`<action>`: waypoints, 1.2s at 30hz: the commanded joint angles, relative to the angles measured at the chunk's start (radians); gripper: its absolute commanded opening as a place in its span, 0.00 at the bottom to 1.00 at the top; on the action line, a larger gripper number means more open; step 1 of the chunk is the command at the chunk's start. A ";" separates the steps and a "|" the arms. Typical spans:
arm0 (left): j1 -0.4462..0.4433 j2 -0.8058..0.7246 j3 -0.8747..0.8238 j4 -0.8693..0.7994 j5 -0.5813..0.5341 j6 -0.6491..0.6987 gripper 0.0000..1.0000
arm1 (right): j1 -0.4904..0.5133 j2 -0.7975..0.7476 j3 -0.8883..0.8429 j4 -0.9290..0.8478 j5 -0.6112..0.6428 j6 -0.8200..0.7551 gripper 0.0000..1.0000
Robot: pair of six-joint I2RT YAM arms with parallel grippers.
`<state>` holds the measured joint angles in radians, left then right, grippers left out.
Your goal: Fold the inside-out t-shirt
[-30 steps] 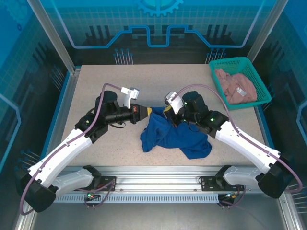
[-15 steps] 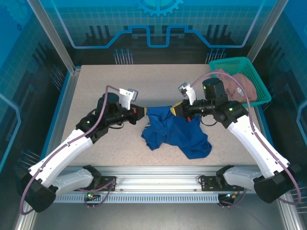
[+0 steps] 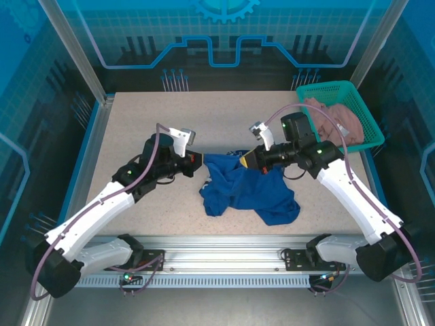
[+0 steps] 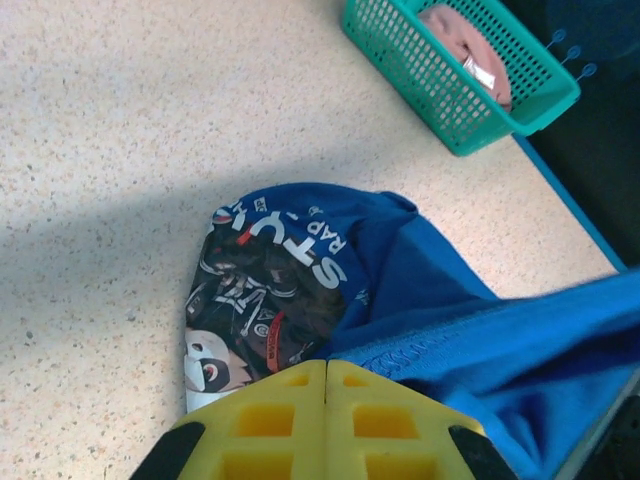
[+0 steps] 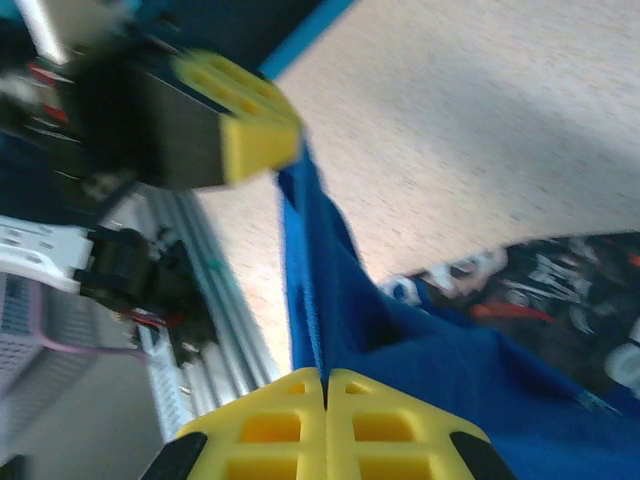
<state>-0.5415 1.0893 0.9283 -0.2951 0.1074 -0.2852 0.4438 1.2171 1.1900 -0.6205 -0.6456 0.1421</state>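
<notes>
Fingertips, top external view: both pairs were pressed together on cloth.
- My left gripper (image 3: 198, 161) was closed, pinching the upper edge of the inside-out t-shirt (image 3: 251, 193) at its left end.
- My right gripper (image 3: 246, 160) was closed, pinching the same edge further right. It faced the left one, with a short span of blue hem between them.
- The t-shirt was royal blue and crumpled. It lay near the middle of the table (image 3: 136, 115), its bulk sagging towards my bases.
- A teal basket (image 3: 309, 109) stood at the far right corner, well apart from the shirt, with a pinkish-beige garment (image 3: 333, 125) inside.

Left wrist view:
- My left gripper (image 4: 325, 385) had its yellow fingers shut flat against each other. A stitched blue hem ran in to their tips from the right.
- The t-shirt (image 4: 440, 330) lay just ahead of the tips. One fold was turned to show a dark printed graphic (image 4: 265, 295) with white lettering.
- The table (image 4: 120, 120) showed speckled beige, shaded around the shirt.
- The basket (image 4: 450, 95) was at upper right, with the garment (image 4: 465, 40) in it.

Right wrist view (blurred):
- My right gripper (image 5: 325, 385) had its yellow fingers closed on a blue fabric edge that entered the seam between them.
- The t-shirt (image 5: 430, 365) rose from that grip as a taut strip to my left gripper (image 5: 262, 135) opposite.
- The graphic (image 5: 560, 280) showed at right, against the table (image 5: 480, 110).
</notes>
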 commanded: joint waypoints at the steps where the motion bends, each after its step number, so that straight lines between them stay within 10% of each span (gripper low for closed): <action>1: 0.011 0.044 0.000 -0.041 -0.036 0.008 0.00 | -0.012 -0.007 -0.057 0.184 -0.207 0.142 0.00; 10: 0.011 0.069 0.016 -0.071 -0.153 -0.022 0.22 | 0.001 0.016 -0.115 0.311 -0.175 0.258 0.00; 25: 0.009 -0.038 -0.097 0.065 0.113 -0.224 0.64 | 0.012 0.036 -0.158 0.438 -0.055 0.370 0.00; 29: 0.007 0.055 -0.045 0.076 0.139 -0.216 0.60 | 0.020 0.036 -0.157 0.430 -0.048 0.365 0.00; 36: 0.002 0.101 -0.011 0.021 0.095 -0.160 0.24 | 0.008 0.007 -0.145 0.362 0.000 0.320 0.00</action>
<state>-0.5358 1.1976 0.8715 -0.2554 0.2142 -0.4690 0.4530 1.2476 1.0401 -0.2241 -0.6758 0.4931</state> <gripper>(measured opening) 0.275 0.051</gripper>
